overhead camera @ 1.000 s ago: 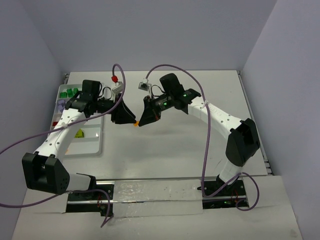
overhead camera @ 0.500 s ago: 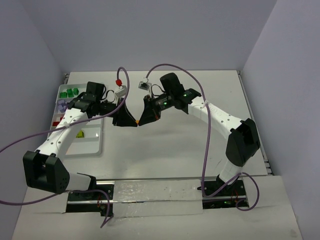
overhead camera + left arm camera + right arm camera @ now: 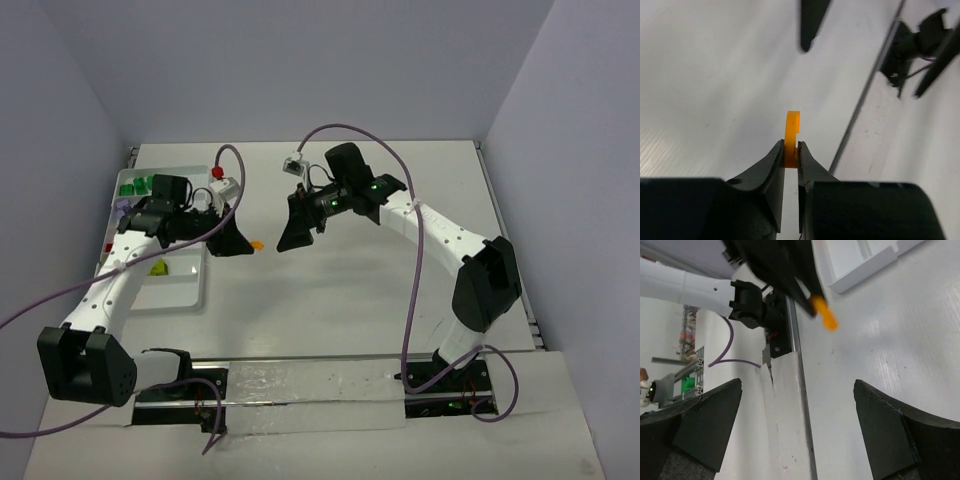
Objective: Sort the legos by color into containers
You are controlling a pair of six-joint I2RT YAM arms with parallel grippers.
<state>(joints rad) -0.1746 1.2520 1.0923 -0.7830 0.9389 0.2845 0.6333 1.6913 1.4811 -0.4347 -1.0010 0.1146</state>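
A small orange lego (image 3: pixel 792 134) sticks out from the tips of my left gripper (image 3: pixel 791 146), which is shut on it above the table. From above, that lego (image 3: pixel 257 243) hangs just right of the white tray of containers (image 3: pixel 185 285), with my left gripper (image 3: pixel 246 244) behind it. My right gripper (image 3: pixel 287 240) stands open a short way to the right, apart from the lego. In the right wrist view the orange lego (image 3: pixel 823 314) shows ahead of my wide-open right gripper (image 3: pixel 797 390). Dark green (image 3: pixel 136 184), lime green (image 3: pixel 158 267) and red (image 3: pixel 108 246) legos lie in the tray.
The tray's corner (image 3: pixel 867 262) lies beyond the left fingers (image 3: pixel 790 270) in the right wrist view. Purple cables (image 3: pixel 235 160) arc over both arms. The table's near edge strip (image 3: pixel 785 405) runs below the right gripper. Both right fingers show in the left wrist view.
The orange lego has passed from my right gripper to my left. The left jaws closed on it, the right jaws opened wide, and the left arm drew back left toward the tray.
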